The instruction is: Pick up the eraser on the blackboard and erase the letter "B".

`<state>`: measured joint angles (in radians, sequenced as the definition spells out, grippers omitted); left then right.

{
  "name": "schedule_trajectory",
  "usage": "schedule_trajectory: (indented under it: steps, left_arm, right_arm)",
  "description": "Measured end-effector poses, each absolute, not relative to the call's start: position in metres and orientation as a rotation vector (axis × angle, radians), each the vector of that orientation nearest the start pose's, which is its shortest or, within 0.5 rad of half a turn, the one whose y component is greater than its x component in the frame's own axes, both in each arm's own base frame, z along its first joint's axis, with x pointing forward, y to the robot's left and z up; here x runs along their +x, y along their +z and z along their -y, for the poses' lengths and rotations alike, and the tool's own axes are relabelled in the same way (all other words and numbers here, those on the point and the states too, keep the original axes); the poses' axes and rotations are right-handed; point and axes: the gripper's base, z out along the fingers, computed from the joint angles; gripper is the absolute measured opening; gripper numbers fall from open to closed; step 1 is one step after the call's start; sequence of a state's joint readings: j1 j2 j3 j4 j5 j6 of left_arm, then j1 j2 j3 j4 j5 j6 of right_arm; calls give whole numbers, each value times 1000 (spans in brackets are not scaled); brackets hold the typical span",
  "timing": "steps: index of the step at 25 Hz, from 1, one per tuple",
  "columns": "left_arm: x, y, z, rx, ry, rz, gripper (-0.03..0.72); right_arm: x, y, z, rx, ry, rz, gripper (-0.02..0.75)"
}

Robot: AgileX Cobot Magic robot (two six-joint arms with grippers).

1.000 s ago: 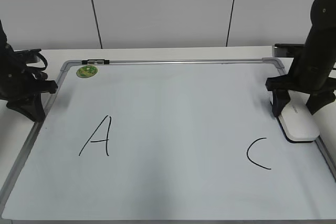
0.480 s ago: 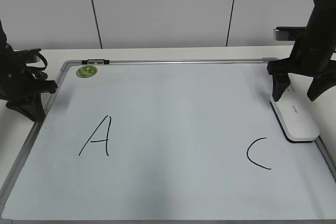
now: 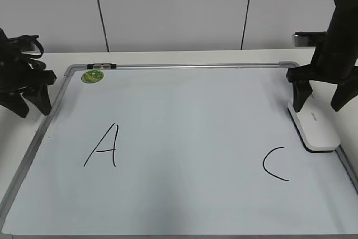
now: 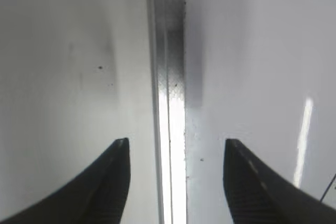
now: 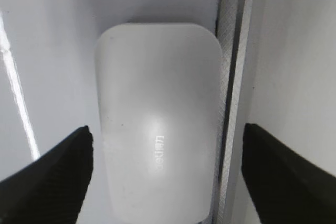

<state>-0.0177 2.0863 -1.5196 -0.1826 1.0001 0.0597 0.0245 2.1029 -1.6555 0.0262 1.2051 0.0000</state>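
Note:
The white eraser (image 3: 316,130) lies flat on the blackboard (image 3: 190,110) against its right frame, above the letter "C" (image 3: 274,164). My right gripper (image 3: 320,106) hangs open just above the eraser's far end, one finger on each side, not touching it. In the right wrist view the eraser (image 5: 157,114) lies between the open fingers of the right gripper (image 5: 166,132). No letter "B" shows; the board between "A" (image 3: 103,146) and "C" is blank. My left gripper (image 3: 33,110) is open and empty over the board's left frame (image 4: 168,51); it also shows in the left wrist view (image 4: 177,142).
A round green magnet (image 3: 93,75) sticks at the board's top left corner, next to a small black clip (image 3: 102,66) on the top frame. The grey frame rail (image 5: 233,77) runs right beside the eraser. A white wall stands behind the table.
My right gripper has lifted off the eraser, which stays where it lay on the board. My left gripper has risen a little at the left frame.

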Motion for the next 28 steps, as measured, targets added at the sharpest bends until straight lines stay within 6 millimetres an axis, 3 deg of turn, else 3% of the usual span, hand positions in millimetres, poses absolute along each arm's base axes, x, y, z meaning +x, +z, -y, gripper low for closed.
schedule_trajectory:
  steps: [5,12,17,22,28]
  left_arm:
    - [408,173,21,-11,-244,-3069,451]
    - [403,177,21,3,-247,-3126,455]
    - [398,200,21,11,-245,-3075,455]
    - [373,230,21,10,-236,-2987,447]
    - [317,253,19,-4,-218,-2873,438]
  right_arm:
    - [419,188,-13,-24,39,-3138,655]
    - [419,188,-13,-22,44,-3140,526]
    - [412,211,-16,-30,54,-3089,497]
    - [372,249,-26,-59,62,-3009,492]
    - [328,257,-29,-67,76,-2938,489]
